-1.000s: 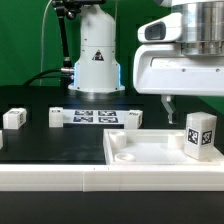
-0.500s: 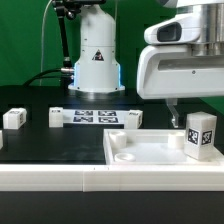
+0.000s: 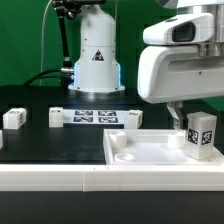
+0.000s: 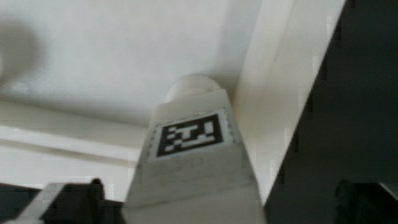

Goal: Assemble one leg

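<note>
A leg (image 3: pixel 201 135), a small white post with black-and-white tags, stands upright on the large flat white panel (image 3: pixel 150 150) near its corner on the exterior view's right. My gripper (image 3: pixel 176 113) hangs just behind and above the leg, and part of it is hidden by the leg. In the wrist view the leg (image 4: pixel 196 150) runs up between my two dark fingertips (image 4: pixel 80 200), with a gap on both sides. The gripper (image 4: pixel 222 205) is open and holds nothing.
The marker board (image 3: pixel 92 117) lies at the back centre. Another tagged leg (image 3: pixel 14 118) lies at the exterior view's left and two more (image 3: pixel 132 119) beside the board. The panel has round corner sockets (image 3: pixel 122 156). My own arm's base (image 3: pixel 96 60) stands behind.
My arm has shifted slightly toward the exterior view's right, closer over the standing leg. The leg and the other parts have not moved.
</note>
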Motion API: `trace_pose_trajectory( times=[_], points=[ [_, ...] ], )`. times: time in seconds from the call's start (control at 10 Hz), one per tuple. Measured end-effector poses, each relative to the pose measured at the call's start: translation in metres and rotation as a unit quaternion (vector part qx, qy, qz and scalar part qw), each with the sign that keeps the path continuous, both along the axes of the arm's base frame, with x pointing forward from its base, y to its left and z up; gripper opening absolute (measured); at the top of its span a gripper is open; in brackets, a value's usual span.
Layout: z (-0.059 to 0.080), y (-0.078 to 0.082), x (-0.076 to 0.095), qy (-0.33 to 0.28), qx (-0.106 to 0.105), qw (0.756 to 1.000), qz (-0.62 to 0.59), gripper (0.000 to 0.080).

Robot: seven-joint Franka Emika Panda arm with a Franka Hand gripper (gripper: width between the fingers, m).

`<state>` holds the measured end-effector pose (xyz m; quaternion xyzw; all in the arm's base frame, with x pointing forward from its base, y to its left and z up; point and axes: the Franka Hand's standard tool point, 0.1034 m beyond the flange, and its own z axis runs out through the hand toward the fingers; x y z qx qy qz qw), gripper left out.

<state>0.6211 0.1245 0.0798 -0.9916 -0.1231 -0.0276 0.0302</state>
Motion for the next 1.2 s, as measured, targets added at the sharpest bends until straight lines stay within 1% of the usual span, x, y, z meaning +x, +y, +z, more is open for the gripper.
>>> trace_pose_trajectory(
  times=[0.2, 0.4, 0.5, 0.7, 0.8, 1.0, 1.2],
  points=[
    [-0.0001, 0.0000, 0.0000, 0.000, 0.000, 1.000, 0.000, 0.0634],
    [0.0001, -0.0014, 0.0004, 0.000, -0.001, 1.000, -0.001, 0.0293],
    [-0.0002, -0.0043, 0.0008, 0.000, -0.001, 1.000, -0.009, 0.0295],
    [-0.0004, -0.0044, 0.0007, 0.002, 0.000, 1.000, -0.029, 0.0294],
    [-0.0012, -0.0054, 0.0010, 0.002, 0.006, 0.996, -0.090, 0.0294],
    [-0.0020, -0.0068, 0.0014, 0.004, 0.014, 0.980, -0.199, 0.0294],
    [-0.0018, -0.0083, 0.0041, 0.001, 0.026, 0.954, -0.299, 0.0294]
  ],
)
